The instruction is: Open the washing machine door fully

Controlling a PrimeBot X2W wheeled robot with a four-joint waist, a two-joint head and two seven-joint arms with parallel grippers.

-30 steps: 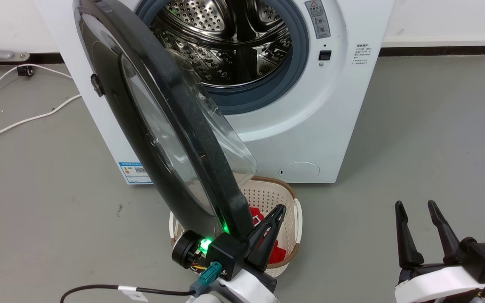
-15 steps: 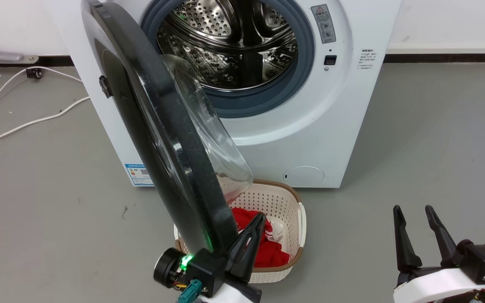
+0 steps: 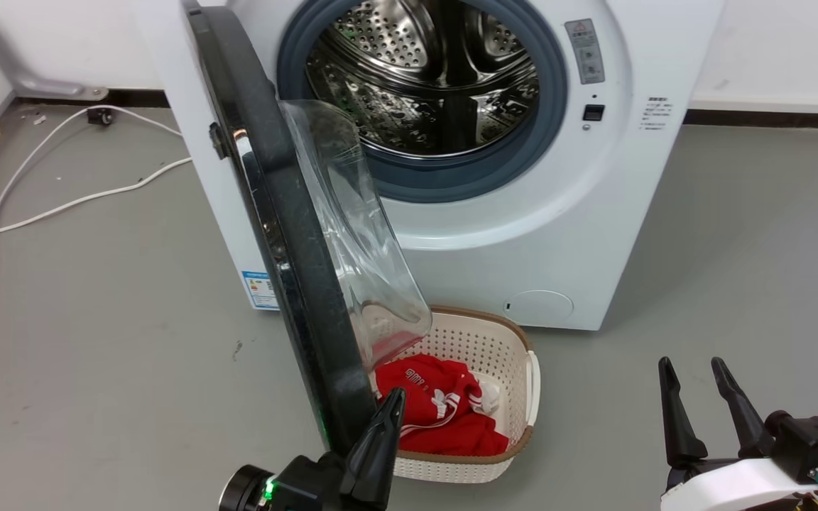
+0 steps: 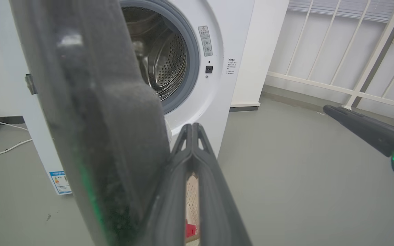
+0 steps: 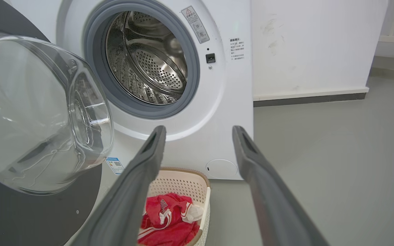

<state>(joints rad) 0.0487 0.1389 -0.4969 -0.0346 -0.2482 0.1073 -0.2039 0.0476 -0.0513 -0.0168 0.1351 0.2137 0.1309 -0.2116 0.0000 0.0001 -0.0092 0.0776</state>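
The white washing machine (image 3: 579, 234) stands with its steel drum (image 3: 437, 78) exposed. Its black washing machine door (image 3: 288, 234) is swung out toward me, nearly edge-on, with the clear glass bowl (image 3: 359, 241) bulging to the right. My left gripper (image 3: 396, 401) is shut, its fingers lying against the inner side of the door's lower rim. In the left wrist view the closed fingers (image 4: 192, 128) rise just right of the thick door edge (image 4: 91, 102). My right gripper (image 3: 691, 369) hangs open and empty at the lower right, well apart from the door; between its fingers (image 5: 198, 131) the machine's front (image 5: 231, 102) shows.
A cream perforated basket (image 3: 522, 369) holding a red garment (image 3: 444, 411) sits on the floor right below the door and beside my left gripper. White cables (image 3: 61, 206) trail across the grey floor at the left. A white wall runs behind the machine.
The door has swung wider, from showing its outer face to nearly edge-on. My left gripper has gone left with its rim. The camera has also shifted; the right gripper stays put.
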